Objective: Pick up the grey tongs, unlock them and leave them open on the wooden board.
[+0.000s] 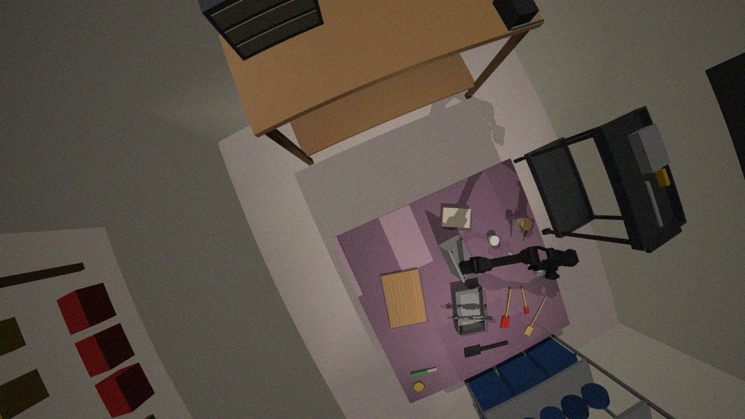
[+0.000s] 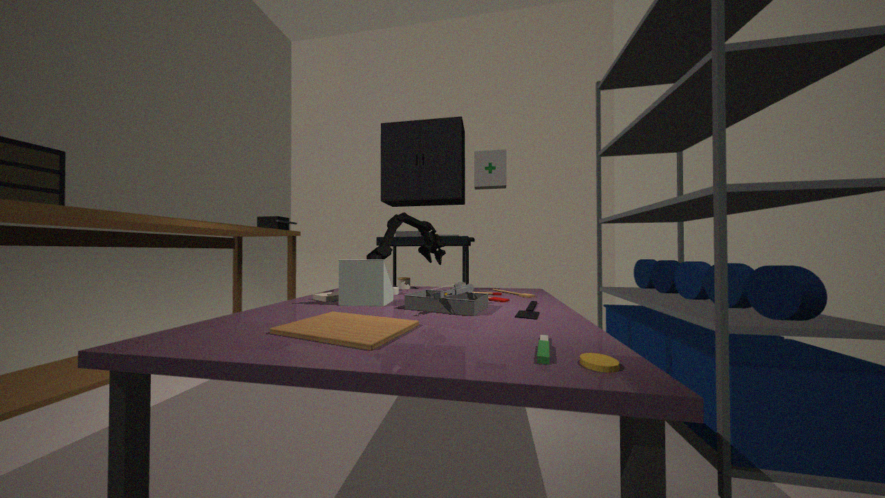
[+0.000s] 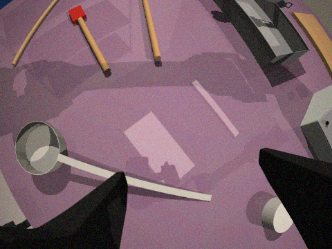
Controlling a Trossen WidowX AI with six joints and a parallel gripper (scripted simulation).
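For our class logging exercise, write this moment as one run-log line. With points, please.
gripper [image 3: 196,169]: open, holding nothing | tongs [image 1: 472,318]: across tin [image 1: 456,319] | board [image 1: 404,298] [image 2: 346,329]: no tongs

- Purple rectangular table: support surface, below the claw.
- Grey ladle with round bowl: directly on table, beneath claw.
- Flat rectangular wooden board: on table, well apart from claw.

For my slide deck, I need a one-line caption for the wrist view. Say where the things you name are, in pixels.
Open gripper [image 3: 196,169] above a pale-handled ladle [image 3: 169,188], with a red-headed spatula [image 3: 91,43] beyond.
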